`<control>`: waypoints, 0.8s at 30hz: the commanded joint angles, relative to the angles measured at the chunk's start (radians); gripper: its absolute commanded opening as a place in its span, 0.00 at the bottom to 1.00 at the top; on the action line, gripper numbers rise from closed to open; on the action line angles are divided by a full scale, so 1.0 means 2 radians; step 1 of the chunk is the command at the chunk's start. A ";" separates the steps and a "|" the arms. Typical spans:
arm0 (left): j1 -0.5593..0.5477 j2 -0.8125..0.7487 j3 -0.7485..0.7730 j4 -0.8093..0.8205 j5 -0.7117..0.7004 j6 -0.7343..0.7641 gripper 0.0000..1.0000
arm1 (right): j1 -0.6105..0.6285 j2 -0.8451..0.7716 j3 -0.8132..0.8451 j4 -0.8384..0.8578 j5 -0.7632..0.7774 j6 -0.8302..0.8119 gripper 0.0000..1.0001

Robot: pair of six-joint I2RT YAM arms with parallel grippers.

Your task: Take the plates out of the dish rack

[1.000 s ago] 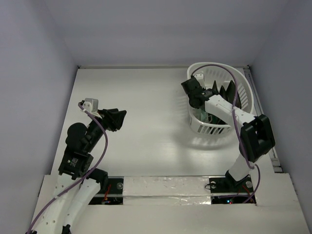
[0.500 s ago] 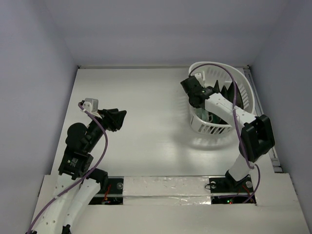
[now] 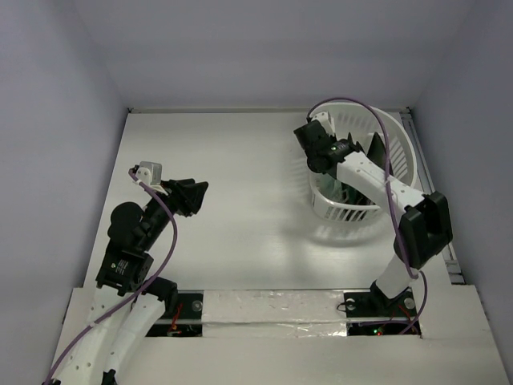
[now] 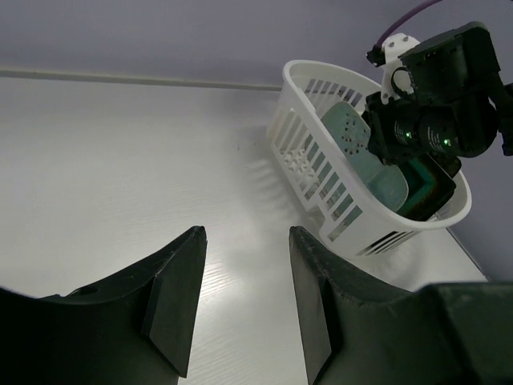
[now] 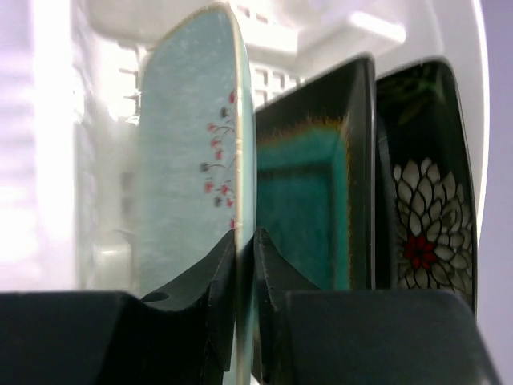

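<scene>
From above, the white rack sits on the far right part of the table. The right gripper reaches over the rack's left rim; how its fingers stand cannot be told from here. The left gripper hangs above the table's left side, well apart from the rack.

The left wrist camera shows the left gripper with its two fingers spread wide and nothing between them, above bare table. The rack lies beyond, with the mint plate leaning inside it and a teal plate behind. The right gripper is over them.

The right wrist camera shows three plates standing on edge side by side in the rack: the mint plate on the left, the teal plate in the middle, and a dark flowered plate on the right. The right gripper has its fingers pinched close on the mint plate's rim.
</scene>
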State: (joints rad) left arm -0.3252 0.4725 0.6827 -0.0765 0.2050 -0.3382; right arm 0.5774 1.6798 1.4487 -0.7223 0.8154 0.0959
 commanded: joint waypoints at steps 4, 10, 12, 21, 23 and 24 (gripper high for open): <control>0.002 -0.003 0.010 0.019 0.006 -0.002 0.43 | 0.015 -0.029 0.056 0.051 0.039 -0.004 0.00; 0.002 -0.002 0.011 0.019 0.005 -0.002 0.43 | 0.025 -0.084 0.089 0.044 0.046 0.005 0.00; 0.002 -0.002 0.011 0.018 0.004 -0.002 0.43 | 0.030 -0.095 0.112 0.034 0.053 0.006 0.00; 0.002 0.000 0.011 0.018 0.000 -0.001 0.43 | 0.053 -0.153 0.163 0.033 -0.009 0.032 0.00; 0.002 0.000 0.011 0.018 -0.001 -0.001 0.43 | 0.063 -0.157 0.164 0.048 -0.046 0.039 0.00; 0.002 0.001 0.011 0.018 -0.002 -0.002 0.43 | 0.063 -0.157 0.164 0.055 -0.058 0.045 0.00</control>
State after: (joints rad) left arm -0.3252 0.4728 0.6827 -0.0765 0.2050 -0.3378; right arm 0.6876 1.3861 1.7275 -0.7471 0.7879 0.1371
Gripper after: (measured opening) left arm 0.425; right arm 0.037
